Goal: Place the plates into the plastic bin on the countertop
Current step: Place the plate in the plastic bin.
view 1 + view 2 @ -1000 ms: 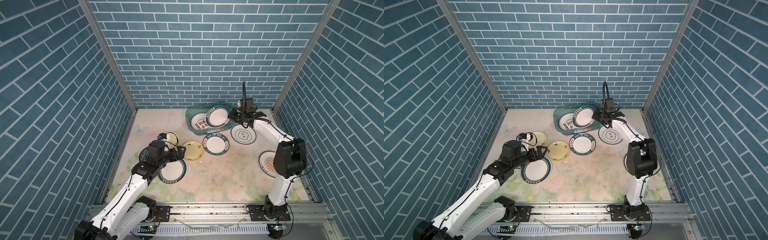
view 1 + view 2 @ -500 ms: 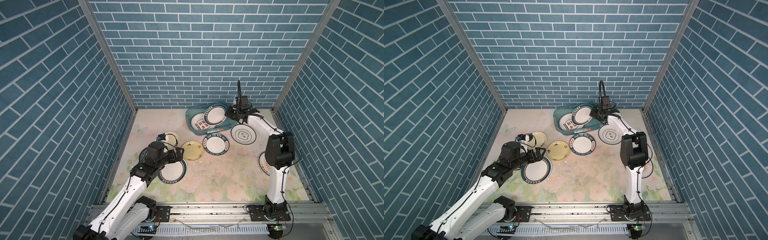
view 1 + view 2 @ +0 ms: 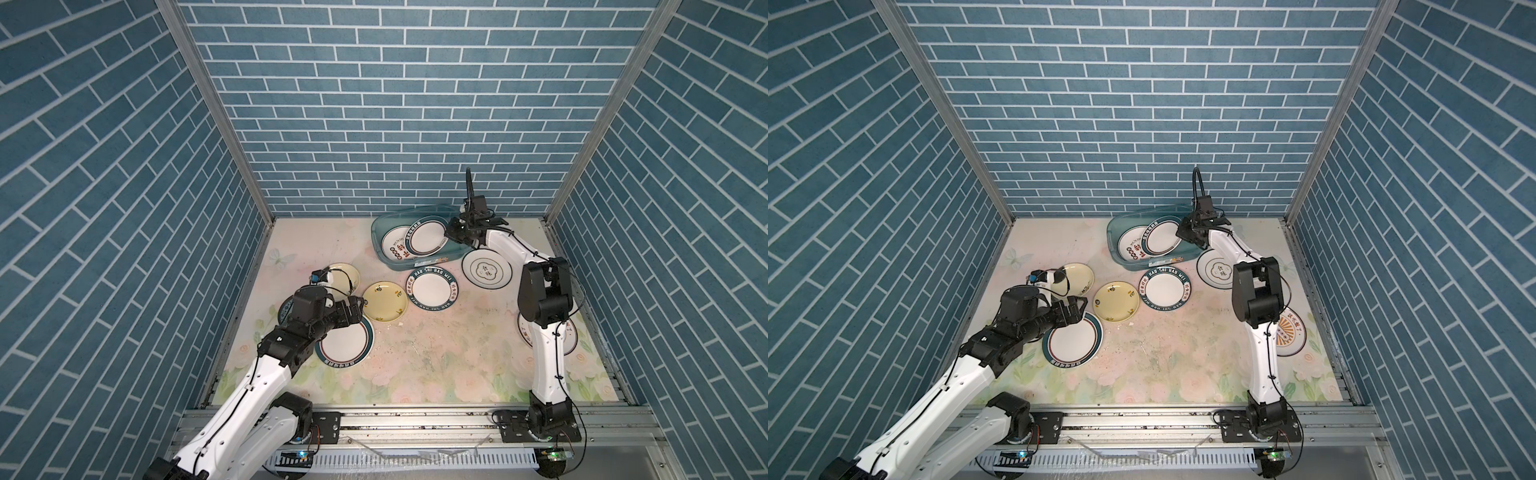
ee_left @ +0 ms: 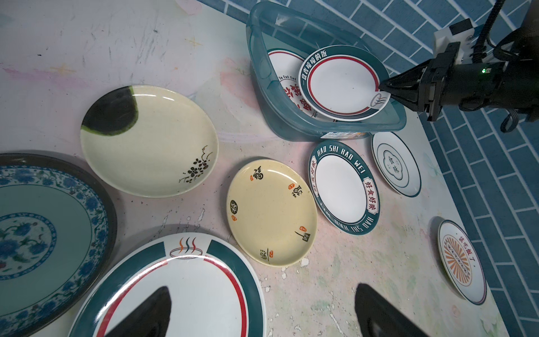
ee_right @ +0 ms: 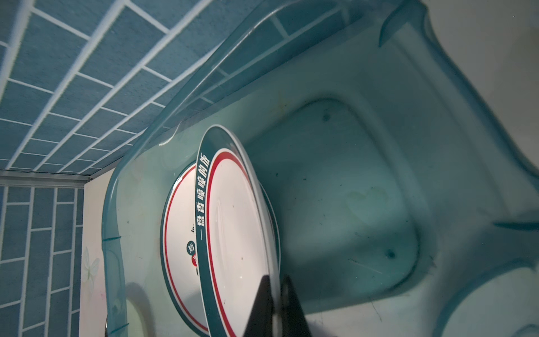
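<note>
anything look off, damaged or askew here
The countertop is scuffed and chipped mid-surface, with white flakes beside the yellow plate. The plastic bin sits askew to the back wall. The right hand holds a plate tilted inside it.

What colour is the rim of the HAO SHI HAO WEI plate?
The plate's rim is dark green with white letters; clearest in the left wrist view.

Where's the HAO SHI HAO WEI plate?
In both top views that plate lies on the countertop just beside the bin, between the small yellow plate and the emblem plate.
</note>
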### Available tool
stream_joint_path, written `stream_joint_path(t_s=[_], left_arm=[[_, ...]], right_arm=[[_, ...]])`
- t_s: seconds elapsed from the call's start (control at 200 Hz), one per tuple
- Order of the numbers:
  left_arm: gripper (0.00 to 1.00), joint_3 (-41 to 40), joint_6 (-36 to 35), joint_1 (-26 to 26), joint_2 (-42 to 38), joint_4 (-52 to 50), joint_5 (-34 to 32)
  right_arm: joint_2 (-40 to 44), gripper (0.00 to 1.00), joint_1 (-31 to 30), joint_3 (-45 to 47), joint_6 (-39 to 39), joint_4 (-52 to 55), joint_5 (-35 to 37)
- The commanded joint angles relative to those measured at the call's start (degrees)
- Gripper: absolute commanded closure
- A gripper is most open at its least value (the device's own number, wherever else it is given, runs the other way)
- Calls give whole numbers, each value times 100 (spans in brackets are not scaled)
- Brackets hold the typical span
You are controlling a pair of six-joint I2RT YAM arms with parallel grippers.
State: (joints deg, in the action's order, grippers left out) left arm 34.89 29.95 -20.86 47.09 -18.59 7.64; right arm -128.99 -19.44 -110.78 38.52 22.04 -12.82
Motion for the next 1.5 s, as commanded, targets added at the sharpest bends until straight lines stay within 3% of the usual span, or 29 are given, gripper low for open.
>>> stream_joint_path(t_s=[0.0,0.61,0.665,0.74,0.82,0.915,1.125,1.29,1.495], left_arm=[[0,-16,-42,21,51,6,27],[0,24,-86,23,97,-4,9],[0,29,-95,28,113,-13,16],[0,61,-119,23,113,-33,18],[0,91,-156,23,90,-97,-1],[0,75,-179,21,47,-119,-33],[0,266,-219,28,74,-491,-212],[0,486,-176,25,-221,-1347,-542],[0,666,111,26,-531,-2965,-1573]], right_arm=[[-113,100,-111,-288,66,-16,-234],[-1091,100,-395,-1678,54,736,-507],[-1111,86,-394,-1768,-33,890,-460],[-1144,54,-393,-1980,-150,1313,-280],[-1148,36,-374,-2353,-382,1912,-75],[-1053,26,-350,-2632,-706,2331,81],[-419,20,-257,-2698,-880,2738,-115],[795,20,-253,-1787,-1100,2538,-348],[2990,20,-245,1291,-923,964,-620]])
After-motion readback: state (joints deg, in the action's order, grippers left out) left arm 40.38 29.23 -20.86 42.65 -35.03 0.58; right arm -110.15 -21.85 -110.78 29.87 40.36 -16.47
